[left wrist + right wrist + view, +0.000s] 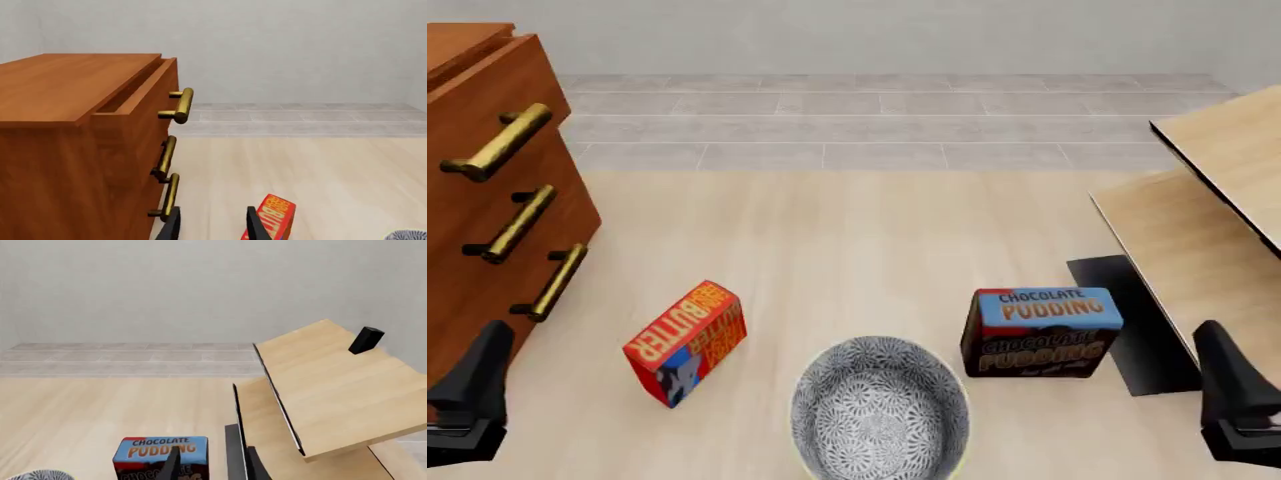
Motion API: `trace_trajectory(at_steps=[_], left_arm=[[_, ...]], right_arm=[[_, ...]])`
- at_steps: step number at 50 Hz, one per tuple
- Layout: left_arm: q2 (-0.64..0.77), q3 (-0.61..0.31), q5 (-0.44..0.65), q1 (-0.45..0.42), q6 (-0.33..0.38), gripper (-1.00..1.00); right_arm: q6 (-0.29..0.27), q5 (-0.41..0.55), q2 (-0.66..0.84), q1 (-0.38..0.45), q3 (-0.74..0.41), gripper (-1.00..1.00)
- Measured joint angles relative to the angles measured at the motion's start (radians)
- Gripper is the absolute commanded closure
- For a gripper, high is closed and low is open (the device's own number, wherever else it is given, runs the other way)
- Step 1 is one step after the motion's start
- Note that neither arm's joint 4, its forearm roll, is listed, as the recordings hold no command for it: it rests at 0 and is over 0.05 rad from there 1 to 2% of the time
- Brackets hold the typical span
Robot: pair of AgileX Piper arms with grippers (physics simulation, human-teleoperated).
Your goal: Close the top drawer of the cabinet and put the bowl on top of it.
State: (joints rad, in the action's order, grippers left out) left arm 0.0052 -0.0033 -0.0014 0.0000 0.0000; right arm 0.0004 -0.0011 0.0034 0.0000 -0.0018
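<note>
The bowl (881, 410) is shown in the front view as a round vessel covered in a fine black-and-white floral pattern with a pale rim, standing upright on the pale wooden table (854, 230) at its near edge, between the butter box (685, 341) and the chocolate pudding box (1042, 331); its nearest rim is cut off by the frame. The cabinet (481, 200) is seen at the far left, reddish-brown, with three brass bar handles; only part of it is included. The top drawer (137, 95) is seen pulled out, a gap being visible behind its front in the left wrist view. The left pincer (212, 226) is shown with its fingers parted and nothing held between them, though only the tips are visible. The right pincer (212, 464) is likewise parted and empty, in front of the pudding box. A pale shelf unit (320, 390) is seen at the right, with a small black block (366, 340) on its upper board.
</note>
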Motion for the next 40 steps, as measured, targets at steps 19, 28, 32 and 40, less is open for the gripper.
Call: trace_trajectory(at_steps=[19, 28, 32, 40], left_arm=[[0.002, 0.000, -0.001, 0.000, -0.001, -1.00], [0.003, -0.002, -0.002, 0.005, 0.003, -1.00], [0.021, -0.005, -0.015, 0.026, 0.007, -1.00], [0.067, -0.057, -0.009, 0.067, -0.009, -1.00]], right_arm=[[-0.001, -0.008, 0.009, 0.000, 0.000, -1.00], [-0.001, -0.010, 0.011, 0.000, 0.000, -1.00], [-0.001, -0.010, 0.011, 0.000, 0.000, -1.00], [-0.001, -0.011, 0.012, 0.000, 0.000, -1.00]])
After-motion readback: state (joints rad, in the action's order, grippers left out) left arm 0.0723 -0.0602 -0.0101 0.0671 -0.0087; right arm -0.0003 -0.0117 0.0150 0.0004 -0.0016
